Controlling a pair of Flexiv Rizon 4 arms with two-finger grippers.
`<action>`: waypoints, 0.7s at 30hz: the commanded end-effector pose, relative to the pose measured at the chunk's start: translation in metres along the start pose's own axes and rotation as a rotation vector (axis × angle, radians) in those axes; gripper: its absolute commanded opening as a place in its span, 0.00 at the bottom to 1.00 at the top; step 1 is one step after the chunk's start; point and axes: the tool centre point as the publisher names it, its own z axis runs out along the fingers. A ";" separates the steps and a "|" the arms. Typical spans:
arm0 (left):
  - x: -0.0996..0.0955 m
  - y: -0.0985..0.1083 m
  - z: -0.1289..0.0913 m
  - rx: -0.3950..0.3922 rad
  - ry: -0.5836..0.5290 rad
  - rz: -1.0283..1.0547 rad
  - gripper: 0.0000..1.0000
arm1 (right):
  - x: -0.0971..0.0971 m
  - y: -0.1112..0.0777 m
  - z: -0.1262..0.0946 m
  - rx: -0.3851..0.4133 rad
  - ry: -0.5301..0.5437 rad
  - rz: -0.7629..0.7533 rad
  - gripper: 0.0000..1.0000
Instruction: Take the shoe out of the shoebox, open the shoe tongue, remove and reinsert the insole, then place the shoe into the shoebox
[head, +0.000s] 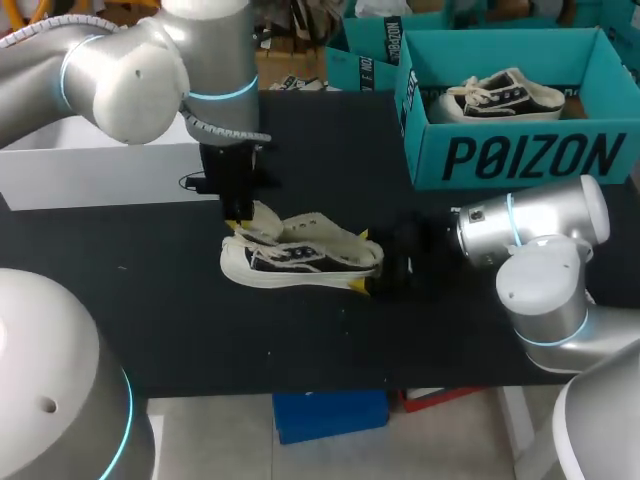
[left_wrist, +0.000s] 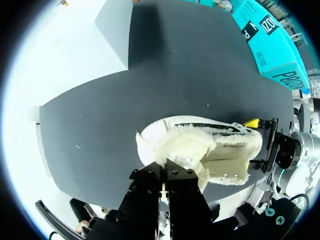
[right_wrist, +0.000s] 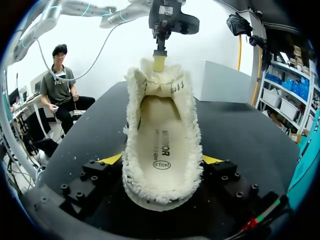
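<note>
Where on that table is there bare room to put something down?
Bare: the table strip between shoe and near edge, and the stretch between shoe and shoebox. Crowded: the shoe's ends, where left pincer and right pincer grip.

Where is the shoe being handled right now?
In the head view the shoe lies on the black table near its middle, between the left gripper at its front and the right gripper at its heel.

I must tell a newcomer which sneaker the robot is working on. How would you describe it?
Start at the black table, in front of the teal shoebox. Near the middle lies a fleece-lined sneaker, its heel in the right gripper. Unlike the second sneaker, it is outside the box.
</note>
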 end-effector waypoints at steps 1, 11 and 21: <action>-0.004 -0.008 0.015 -0.023 0.154 0.002 0.00 | 0.000 -0.003 0.001 0.002 -0.002 0.002 0.00; 0.003 -0.012 0.009 -0.033 0.163 0.029 1.00 | 0.000 -0.003 0.001 0.002 -0.002 0.002 0.00; 0.006 -0.014 -0.030 -0.076 0.227 0.243 1.00 | 0.000 -0.003 0.001 0.002 -0.002 0.002 0.00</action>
